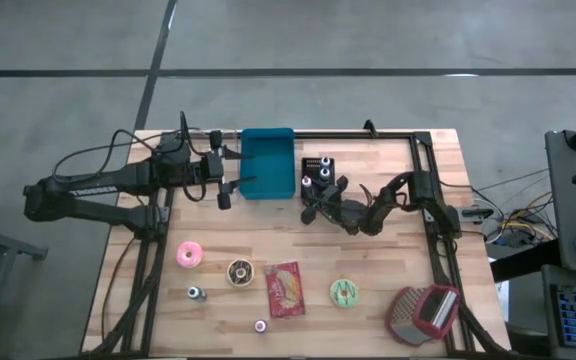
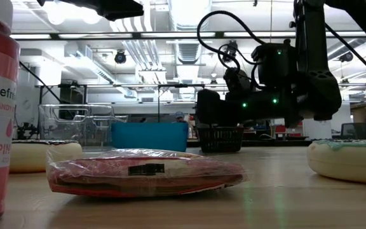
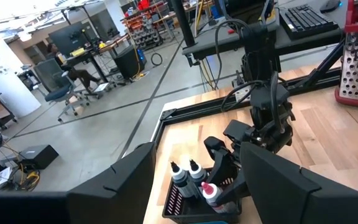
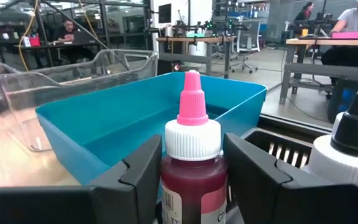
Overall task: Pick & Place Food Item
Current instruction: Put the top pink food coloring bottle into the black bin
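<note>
A small bottle of red liquid [image 4: 193, 180], with a white cap and a pink tip, stands upright at the black basket [image 1: 319, 172] at mid-table; my right gripper [image 1: 313, 200] is shut on it. Two black-capped bottles [image 3: 187, 174] stand in the same basket. The blue bin [image 1: 268, 162] lies just beyond, toward the far left. My left gripper [image 1: 228, 182] hangs open above the table beside the bin's left wall and touches nothing. My right gripper pinches the red bottle's body just under the white cap [image 4: 193, 167] between its two fingers [image 4: 135, 180]. The fingers come in level, from the near right, pointing at the blue bin. The bottle stays upright. Its foot is hidden, so I cannot tell whether it rests in the basket.
Near the front edge lie a pink donut [image 1: 189, 254], a chocolate donut [image 1: 239, 271], a red packet [image 1: 286, 288], a green donut [image 1: 344, 292] and a red grater [image 1: 423, 310]. Two small bottles [image 1: 197, 293] stand there too. A clear tub [image 4: 73, 81] sits beyond the bin.
</note>
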`<move>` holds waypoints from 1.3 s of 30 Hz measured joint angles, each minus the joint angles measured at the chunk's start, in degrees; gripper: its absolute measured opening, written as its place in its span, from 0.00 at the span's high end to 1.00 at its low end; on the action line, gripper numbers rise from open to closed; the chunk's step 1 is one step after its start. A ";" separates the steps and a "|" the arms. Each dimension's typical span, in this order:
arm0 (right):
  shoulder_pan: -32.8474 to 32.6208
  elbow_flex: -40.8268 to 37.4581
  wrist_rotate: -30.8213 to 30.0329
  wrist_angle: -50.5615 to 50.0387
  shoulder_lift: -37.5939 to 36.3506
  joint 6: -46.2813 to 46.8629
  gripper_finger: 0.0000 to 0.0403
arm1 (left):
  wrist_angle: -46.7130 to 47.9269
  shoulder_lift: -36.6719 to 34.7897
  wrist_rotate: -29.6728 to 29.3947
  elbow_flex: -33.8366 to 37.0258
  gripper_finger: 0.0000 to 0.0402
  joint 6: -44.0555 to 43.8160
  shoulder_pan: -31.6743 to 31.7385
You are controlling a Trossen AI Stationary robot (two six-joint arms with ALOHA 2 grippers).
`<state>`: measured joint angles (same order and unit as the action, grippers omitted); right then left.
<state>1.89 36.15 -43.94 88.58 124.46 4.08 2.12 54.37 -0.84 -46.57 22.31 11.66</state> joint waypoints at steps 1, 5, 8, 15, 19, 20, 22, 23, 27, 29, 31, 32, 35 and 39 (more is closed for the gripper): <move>0.00 -0.01 0.00 -0.46 0.00 -0.19 0.60 | -0.02 0.00 0.00 0.00 0.41 0.00 0.00; 0.00 -0.01 -0.02 -1.42 0.00 -0.38 0.60 | 0.01 0.00 0.00 0.00 0.41 -0.02 0.00; 0.00 -0.01 -0.15 -1.44 0.00 0.90 0.59 | 0.01 0.00 0.00 0.00 0.41 0.00 0.00; -0.15 -0.01 -0.11 -1.38 -0.02 2.04 0.53 | 0.01 0.00 0.00 0.00 0.41 0.00 0.00; -0.13 -0.01 -0.12 -1.38 -0.06 2.27 0.50 | 0.01 0.00 0.00 0.00 0.41 0.00 0.00; -0.13 -0.01 -0.11 -1.38 -0.09 2.29 0.50 | 0.01 0.00 0.00 0.00 0.41 0.00 0.00; -0.13 -0.01 -0.12 -1.38 -0.11 2.34 0.49 | 0.01 0.00 0.00 0.00 0.41 0.02 0.00; -0.13 -0.01 -0.11 -1.38 -0.11 2.35 0.48 | -0.01 0.00 -0.01 0.00 0.41 0.08 0.00; -0.13 -0.02 -0.11 -1.35 -0.11 1.96 0.47 | 0.00 0.00 0.00 0.00 0.41 0.13 0.00; -0.13 0.02 -0.11 -1.33 -0.22 1.55 0.47 | -0.01 0.00 0.00 0.00 0.41 0.13 0.00; -0.13 0.10 -0.09 -1.25 -0.51 1.50 0.47 | 0.01 0.00 0.00 0.00 0.41 0.11 0.00; -0.13 0.10 -0.10 -1.29 -0.78 1.46 0.47 | 0.01 0.00 0.00 0.00 0.41 0.11 -0.01; -0.16 0.10 -0.09 -1.23 -1.54 0.03 0.47 | 0.01 0.00 -0.02 0.00 0.41 0.11 -0.02; -0.47 0.10 -0.11 -1.29 -3.00 -2.41 0.47 | 0.01 0.00 0.00 0.00 0.41 0.08 -0.02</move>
<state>1.42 36.25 -44.05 87.29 121.46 1.67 2.13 54.37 -0.84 -46.57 22.38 11.64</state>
